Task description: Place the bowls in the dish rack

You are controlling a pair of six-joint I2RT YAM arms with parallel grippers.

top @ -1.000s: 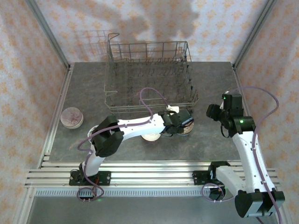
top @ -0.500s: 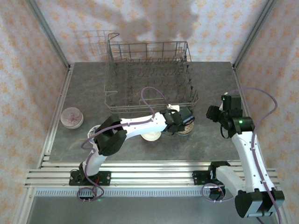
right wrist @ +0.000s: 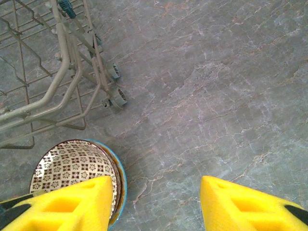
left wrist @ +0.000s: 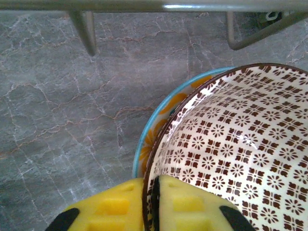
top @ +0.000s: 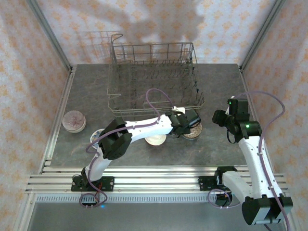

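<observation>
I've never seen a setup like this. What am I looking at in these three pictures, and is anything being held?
These are two robot arms bolted to the near edge of a table, each ending in a two-finger end effector with yellow pads. The wide picture looks down from above and behind them; the other two come from a camera on each wrist. At the back stands a wire dish rack. In front of it sit a white bowl and a brown-patterned bowl nested in a blue-rimmed bowl; a pinkish bowl sits far left. In the left wrist picture, the left end effector pinches the brown-patterned bowl's rim. The right end effector is open over bare table, holding nothing.
</observation>
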